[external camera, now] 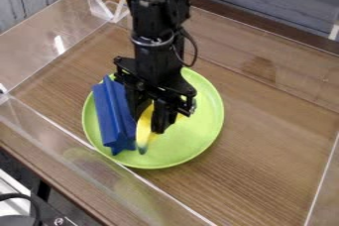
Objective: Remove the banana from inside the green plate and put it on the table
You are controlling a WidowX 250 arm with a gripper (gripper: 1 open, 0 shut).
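Camera view, claw (pixel 149 121) shut, at banana (pixel 145 131)

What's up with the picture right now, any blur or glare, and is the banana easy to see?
In the camera view, the image is coarse and slightly soft; pale glare streaks the clear wall at lower left; the dark hand hides part of the banana, and its own details sink into black.
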